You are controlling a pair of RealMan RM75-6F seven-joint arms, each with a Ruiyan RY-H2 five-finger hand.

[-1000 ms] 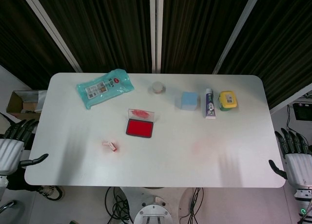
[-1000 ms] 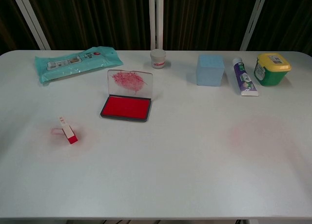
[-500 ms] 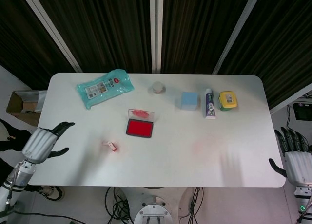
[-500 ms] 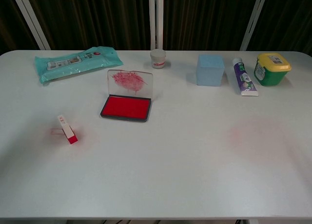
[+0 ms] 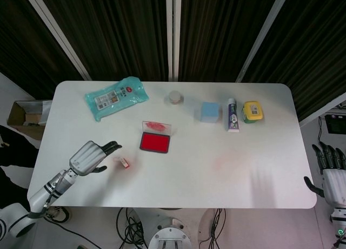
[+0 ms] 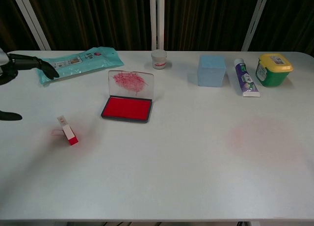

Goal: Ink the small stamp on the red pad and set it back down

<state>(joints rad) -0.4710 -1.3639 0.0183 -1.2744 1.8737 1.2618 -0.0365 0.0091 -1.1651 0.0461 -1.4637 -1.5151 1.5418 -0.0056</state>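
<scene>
The small stamp [image 5: 124, 162] [image 6: 67, 131], white with a red end, lies on its side on the white table [image 5: 227, 168], left of the middle. The red ink pad [image 5: 154, 143] [image 6: 126, 108] sits open just beyond it to the right, its stained clear lid standing up behind. My left hand [image 5: 91, 156] [image 6: 19, 69] hovers over the table a short way left of the stamp, fingers spread toward it, holding nothing. My right hand [image 5: 329, 173] hangs open off the table's right edge.
Along the far side lie a teal wipes pack [image 5: 115, 97], a small white jar [image 5: 175, 98], a light blue block [image 5: 210, 112], a tube [image 5: 232, 116] and a yellow-lidded green tub [image 5: 252, 111]. A cardboard box [image 5: 24, 116] stands off the left edge.
My left hand has come in from off the table's left edge to just left of the stamp. The right hand has barely moved. Stamp and pad are where they were.
</scene>
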